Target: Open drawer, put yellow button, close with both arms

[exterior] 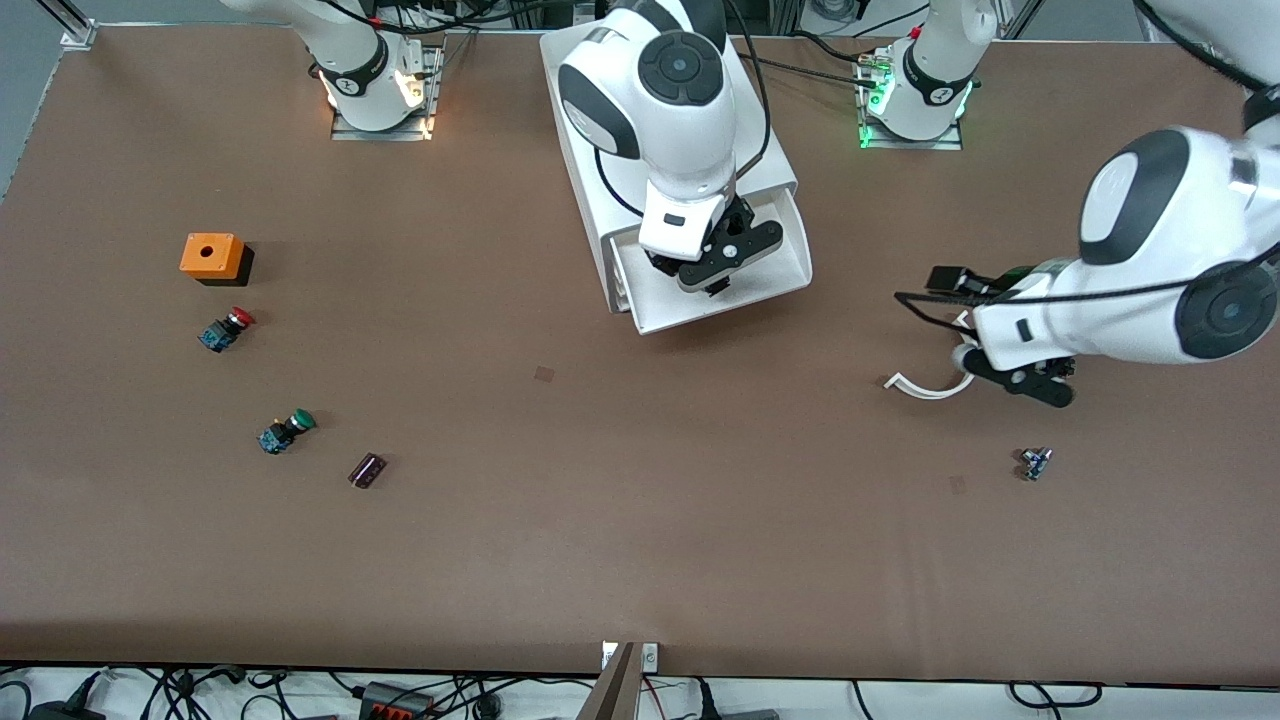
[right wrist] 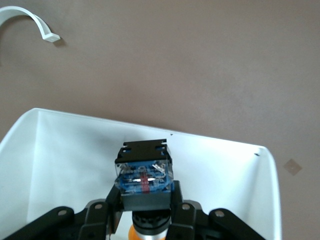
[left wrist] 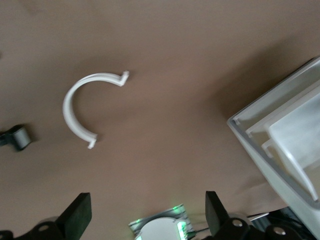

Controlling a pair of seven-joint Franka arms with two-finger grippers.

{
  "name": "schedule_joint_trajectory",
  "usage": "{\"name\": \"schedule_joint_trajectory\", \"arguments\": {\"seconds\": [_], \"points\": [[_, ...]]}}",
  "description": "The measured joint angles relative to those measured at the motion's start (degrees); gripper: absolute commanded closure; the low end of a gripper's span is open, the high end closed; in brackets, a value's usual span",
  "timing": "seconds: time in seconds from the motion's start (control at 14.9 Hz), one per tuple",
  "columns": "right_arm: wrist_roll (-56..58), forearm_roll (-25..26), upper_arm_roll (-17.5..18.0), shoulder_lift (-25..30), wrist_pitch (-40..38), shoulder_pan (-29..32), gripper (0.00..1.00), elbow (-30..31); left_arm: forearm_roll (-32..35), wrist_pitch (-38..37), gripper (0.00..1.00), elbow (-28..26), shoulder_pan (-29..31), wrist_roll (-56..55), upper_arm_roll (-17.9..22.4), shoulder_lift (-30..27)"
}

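Note:
The top drawer (exterior: 795, 262) of the white cabinet (exterior: 578, 160) stands pulled open toward the front camera. My right gripper (exterior: 722, 268) hangs over the open drawer, shut on the yellow button. In the right wrist view, my right gripper (right wrist: 145, 202) clamps the button's black-and-blue body (right wrist: 144, 174), its orange cap (right wrist: 134, 233) sits back between the fingers, and the drawer's white inside (right wrist: 60, 165) lies below. My left gripper (exterior: 1032, 384) is open and empty, high over the table toward the left arm's end. In the left wrist view, the left gripper (left wrist: 146, 214) shows its fingers wide apart.
A white curved plastic piece (exterior: 922, 388) lies beside my left gripper and shows in the left wrist view (left wrist: 75, 107). A small blue part (exterior: 1035, 463) lies nearer the front camera. An orange box (exterior: 212, 257), a red button (exterior: 228, 328), a green button (exterior: 285, 431) and a dark block (exterior: 367, 470) lie toward the right arm's end.

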State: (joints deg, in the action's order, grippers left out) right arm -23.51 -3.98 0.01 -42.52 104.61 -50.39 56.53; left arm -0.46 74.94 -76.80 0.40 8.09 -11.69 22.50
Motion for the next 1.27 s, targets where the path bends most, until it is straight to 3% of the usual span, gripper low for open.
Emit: {"name": "schedule_joint_trajectory", "arguments": {"seconds": [0.33, 0.4, 0.47, 0.54, 1.0, 1.27], "points": [[-2.4, -1.7, 0.2, -2.3, -0.6, -0.7, 1.0, 0.0, 2.4, -0.7, 0.0, 5.1, -0.8, -0.9, 0.5, 2.1], [-2.5, -1.9, 0.2, -2.6, -0.8, -0.9, 0.86, 0.0, 2.4, -0.4, 0.0, 5.2, -0.8, -1.4, 0.6, 2.6], [-2.8, -2.0, 0.2, -2.7, -0.9, -1.0, 0.05, 0.0, 2.4, -0.3, 0.0, 5.3, -0.7, -2.1, 0.7, 3.0], [-3.1, -2.0, 0.2, -2.7, -1.1, -1.0, 0.0, 0.0, 2.4, -0.2, 0.0, 5.3, -0.7, -2.9, 0.7, 3.3], [-10.6, -2.0, -0.3, -1.8, -1.3, -0.7, 0.0, -1.8, 2.4, -0.2, 0.0, 5.5, -1.1, -6.4, 0.7, 3.4], [-11.1, -1.9, -4.7, 2.7, -1.8, 4.3, 0.0, -2.5, 1.3, 1.0, 0.0, 5.5, -1.2, -14.8, 0.4, 3.4]]}}
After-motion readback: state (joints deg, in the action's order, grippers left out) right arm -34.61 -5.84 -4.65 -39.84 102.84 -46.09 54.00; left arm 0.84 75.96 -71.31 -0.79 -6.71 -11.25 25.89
